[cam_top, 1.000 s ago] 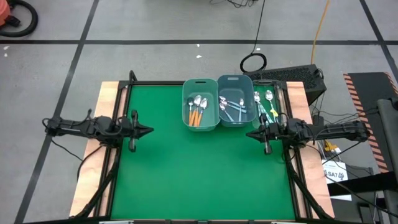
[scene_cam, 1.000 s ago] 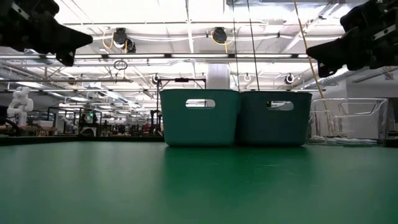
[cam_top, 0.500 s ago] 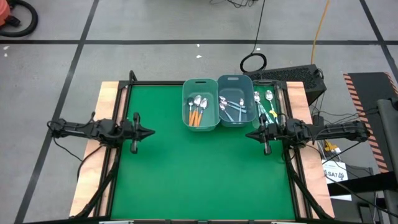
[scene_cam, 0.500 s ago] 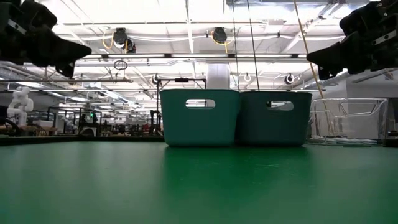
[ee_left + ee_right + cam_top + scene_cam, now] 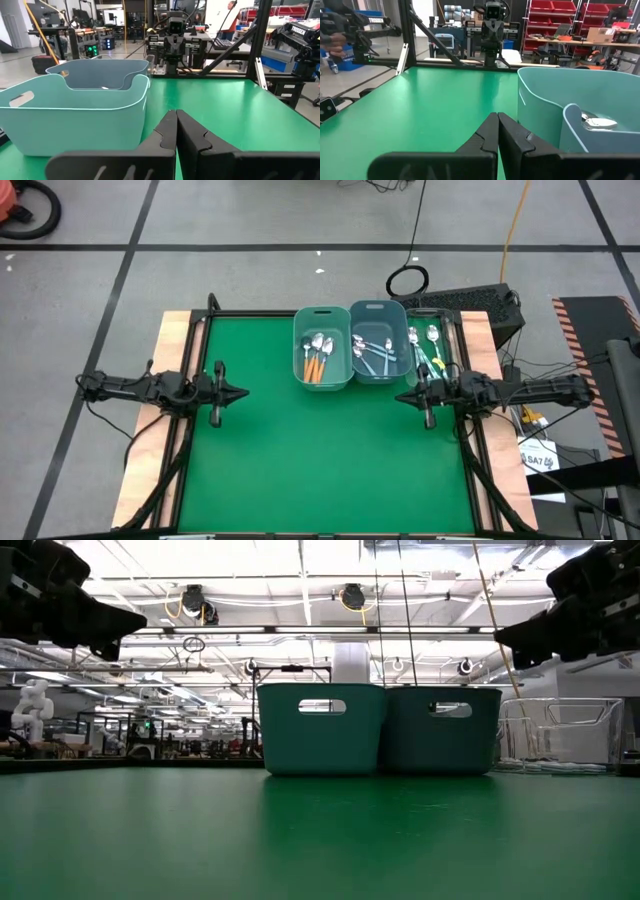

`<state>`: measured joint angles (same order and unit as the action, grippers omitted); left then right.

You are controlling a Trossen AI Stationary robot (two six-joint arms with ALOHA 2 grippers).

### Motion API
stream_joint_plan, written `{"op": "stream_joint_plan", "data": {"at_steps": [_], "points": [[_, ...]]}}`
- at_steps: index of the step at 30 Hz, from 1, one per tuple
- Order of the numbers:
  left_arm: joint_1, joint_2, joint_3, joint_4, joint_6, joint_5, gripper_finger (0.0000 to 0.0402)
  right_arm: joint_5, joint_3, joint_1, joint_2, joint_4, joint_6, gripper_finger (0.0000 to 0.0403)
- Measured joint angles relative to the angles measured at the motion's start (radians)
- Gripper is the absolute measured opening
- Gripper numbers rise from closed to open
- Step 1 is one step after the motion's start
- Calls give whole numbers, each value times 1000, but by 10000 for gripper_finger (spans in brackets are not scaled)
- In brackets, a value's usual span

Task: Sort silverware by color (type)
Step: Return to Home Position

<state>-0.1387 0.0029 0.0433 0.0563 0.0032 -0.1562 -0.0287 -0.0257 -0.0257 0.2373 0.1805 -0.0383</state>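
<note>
We saw the left gripper [image 5: 243,391] at the left side of the green table [image 5: 320,455] and the right gripper [image 5: 398,396] at its right side, both pinched shut, while orange spoons [image 5: 316,358] lay in the left bin [image 5: 322,311], blue spoons [image 5: 375,352] in the touching right bin [image 5: 378,305], and green spoons [image 5: 428,350] just beside it.

a teal bin [image 5: 322,318] touches a bluer bin [image 5: 378,315] on green table [image 5: 300,450].

Bright, even overhead light; ceiling lamps [image 5: 250,560] glare white at twelve o'clock in the low view; tabletop [image 5: 300,450] shadows faint.
</note>
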Motion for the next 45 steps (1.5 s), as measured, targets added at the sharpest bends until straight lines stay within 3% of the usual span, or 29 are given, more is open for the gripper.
{"op": "stream_joint_plan", "data": {"at_steps": [9, 17, 45], "points": [[0, 0, 0, -5, 29, 2, 1, -2, 1, 0, -67, -17, -13, 0], [0, 0, 0, 0, 18, 2, 1, -20, 1, 0, -235, -150, -17, 0], [0, 0, 0, 5, 40, 2, 1, -24, 11, 0, -234, -151, 19, 7]]}}
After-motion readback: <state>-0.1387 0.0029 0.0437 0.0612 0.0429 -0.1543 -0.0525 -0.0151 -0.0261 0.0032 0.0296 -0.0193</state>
